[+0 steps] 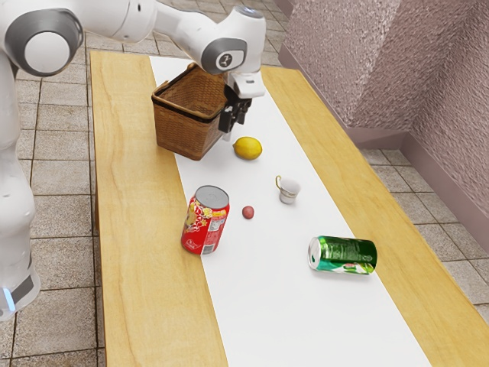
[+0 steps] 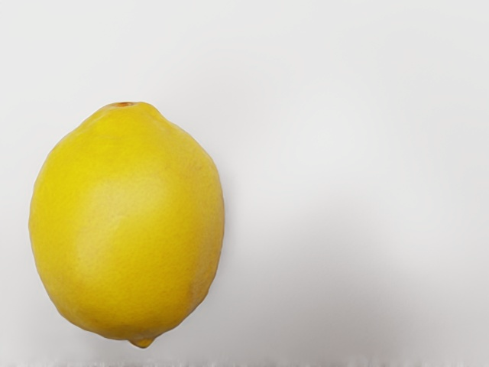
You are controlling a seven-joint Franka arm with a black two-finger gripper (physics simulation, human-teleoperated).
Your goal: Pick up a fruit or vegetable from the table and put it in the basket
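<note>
**One plump yellow lemon (image 1: 247, 148), ungripped on the long white runner (image 1: 298, 317)**

Exterior view, upper middle: lemon on its side, near the brown woven basket (image 1: 186, 130). Short carry, I judge. Black gripper (image 1: 229, 126) hangs by the basket's wall, close to the fruit; presumably there to line up a grasp. Spread or pressed together: cannot tell. Wrist view: lemon rests on the cloth, uncrowded, so approach looks easy; smooth curved skin could roll if nudged. Lift should clear the rim. Upright red can (image 1: 205, 220), left of centre, seems off the route.
</note>
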